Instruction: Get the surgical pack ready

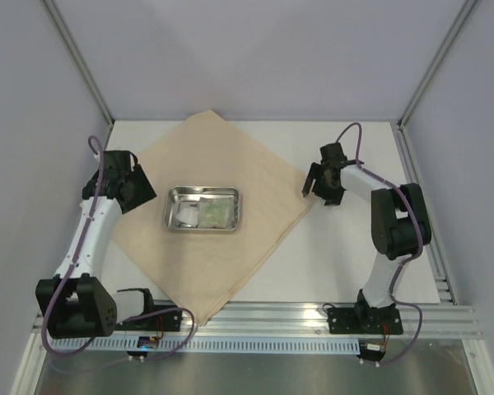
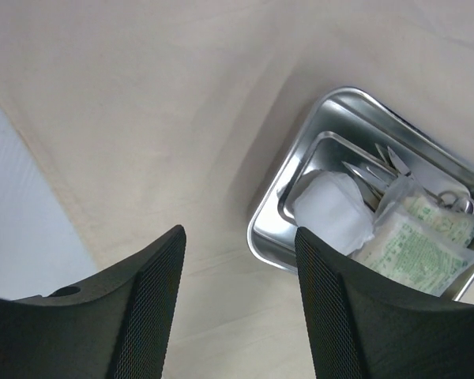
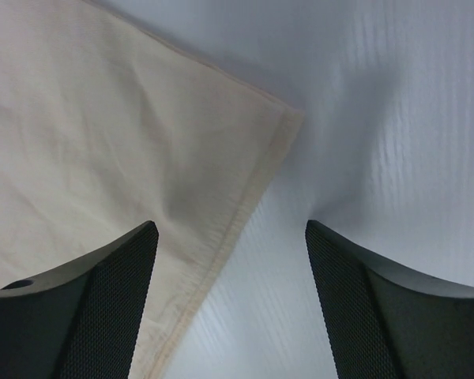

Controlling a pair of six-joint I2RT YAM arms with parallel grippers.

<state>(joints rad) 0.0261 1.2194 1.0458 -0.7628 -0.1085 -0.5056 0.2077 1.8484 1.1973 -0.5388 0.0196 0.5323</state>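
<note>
Surgical pack cloth [image 1: 218, 247] lies flat, diamond-wise, on the white tabletop [image 1: 342, 247], steel tray [image 1: 170, 210] sitting on its middle. Plain pale walls [image 1: 255, 58] all round, metal rail [image 1: 313, 311] along the near edge. Left hand [image 2: 238, 233] and right hand [image 3: 230, 225] both spread wide, gripping nothing.

We note: plain tan cloth [image 1: 230, 156]; shiny silver tray [image 2: 300, 158]; white pad [image 2: 332, 209] at tray's 9 o'clock; green-printed white packets [image 2: 415, 253] at 3; white table [image 1: 346, 255]; black cross-hatched fingers [image 2: 150, 316].
</note>
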